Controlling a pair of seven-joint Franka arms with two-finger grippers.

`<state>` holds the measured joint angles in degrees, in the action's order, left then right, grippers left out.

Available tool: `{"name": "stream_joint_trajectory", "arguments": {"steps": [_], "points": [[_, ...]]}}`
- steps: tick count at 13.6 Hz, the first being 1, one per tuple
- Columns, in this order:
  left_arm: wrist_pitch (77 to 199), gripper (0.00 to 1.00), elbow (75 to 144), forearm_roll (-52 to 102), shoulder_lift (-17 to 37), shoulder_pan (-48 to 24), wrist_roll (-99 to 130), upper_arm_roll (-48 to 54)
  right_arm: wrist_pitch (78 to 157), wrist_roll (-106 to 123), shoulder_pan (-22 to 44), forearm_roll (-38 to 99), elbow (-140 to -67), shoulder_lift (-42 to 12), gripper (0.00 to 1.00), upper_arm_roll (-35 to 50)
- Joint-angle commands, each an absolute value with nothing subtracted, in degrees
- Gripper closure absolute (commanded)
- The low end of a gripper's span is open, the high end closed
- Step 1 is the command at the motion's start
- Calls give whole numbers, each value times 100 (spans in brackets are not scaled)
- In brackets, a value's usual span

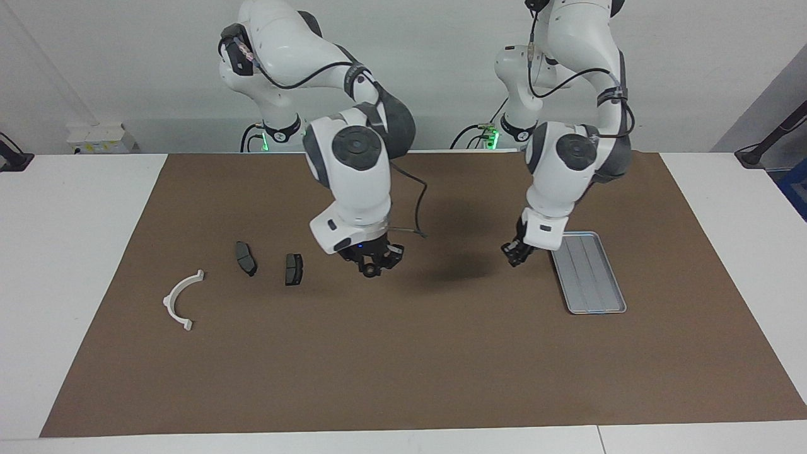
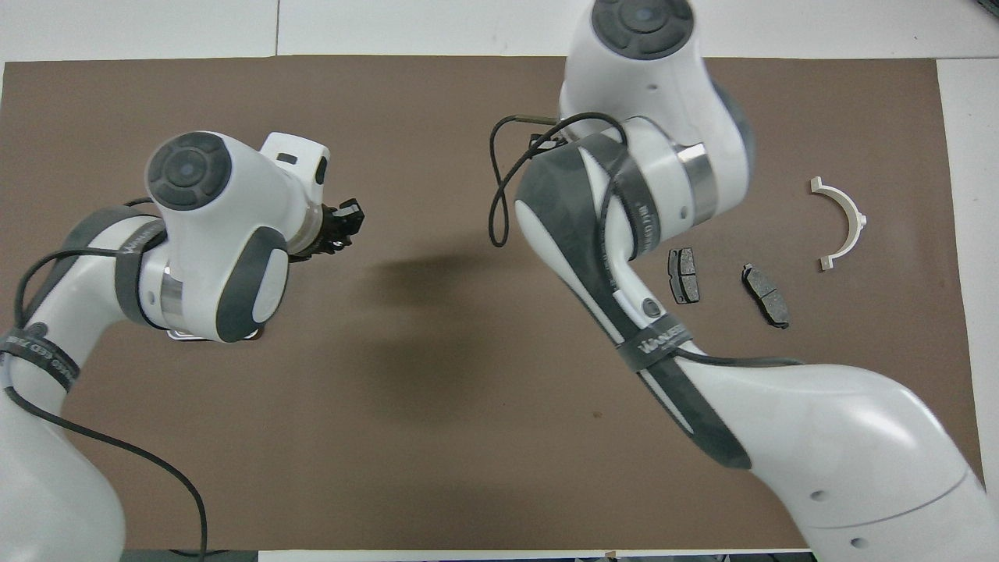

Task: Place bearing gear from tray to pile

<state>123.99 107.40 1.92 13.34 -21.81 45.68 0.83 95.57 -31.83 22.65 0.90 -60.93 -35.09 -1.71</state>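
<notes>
My right gripper point(image 1: 372, 265) holds the bearing gear point(image 1: 369, 270), at 3 o'clock of the pile point(image 1: 293, 269), ready to drop; left gripper point(image 1: 516, 253) waits beside the tray point(image 1: 589, 277), fingers unreadable.

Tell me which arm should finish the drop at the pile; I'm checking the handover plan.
Right. The right gripper appears to hold the bearing gear over the mat beside the brake pads; the left gripper waits by the tray.
</notes>
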Motion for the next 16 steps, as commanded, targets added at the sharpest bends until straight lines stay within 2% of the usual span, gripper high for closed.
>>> {"name": "stream_joint_trajectory", "arguments": {"steps": [1,3,5,7,9,10,16], "points": [[12323,100,10050,193,1939,-3012,5507,-53,9466,-1702,1646,158,-6275,-3323,100,-105],[12479,100,9704,71,2520,-3409,6054,-70,9518,-646,1180,141,-6363,-3313,100,-114],[12901,100,9834,-9,2610,-3437,6100,-62,9667,76,836,132,-6608,-3235,100,-123],[13042,100,10133,-26,2619,-3515,6108,-62,10472,508,608,123,-7500,-2920,100,-123],[13095,100,10169,-26,2628,-3516,6108,-62,11753,895,431,132,-8730,-2577,100,-123],[13104,100,10230,-26,2628,-3516,6108,-62,12195,992,352,132,-9119,-2549,100,-123],[13307,100,10450,-35,2637,-3542,6117,-70,12954,993,299,132,-9325,-3093,100,-123]]}}
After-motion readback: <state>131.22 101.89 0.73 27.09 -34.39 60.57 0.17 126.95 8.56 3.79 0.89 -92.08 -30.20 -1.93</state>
